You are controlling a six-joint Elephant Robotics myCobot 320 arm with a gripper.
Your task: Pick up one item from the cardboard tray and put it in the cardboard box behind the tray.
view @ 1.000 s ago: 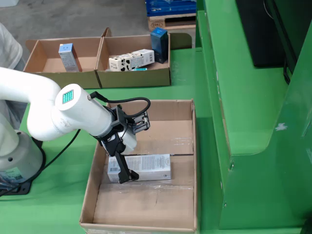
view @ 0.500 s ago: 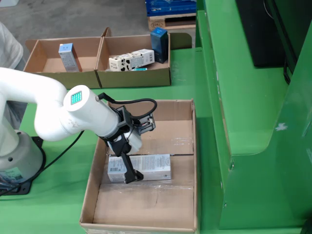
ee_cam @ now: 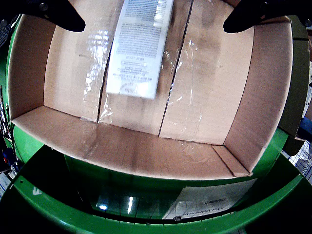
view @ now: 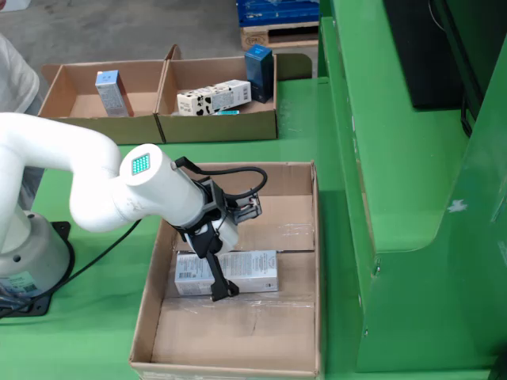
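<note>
In the fixed view a large open cardboard box stands on the green table. A white carton with printed text lies flat on its floor. My gripper hangs inside the box just above the carton, with its black fingers spread wide. In the wrist view the gripper looks down at the carton. The two fingertips sit far out on either side and do not touch it. The cardboard trays stand behind the box and hold a few cartons.
The right tray holds a black-and-white carton and a dark blue one. The left tray holds a blue-grey carton. A tall green machine frame borders the box on the right. The arm's base is at the left.
</note>
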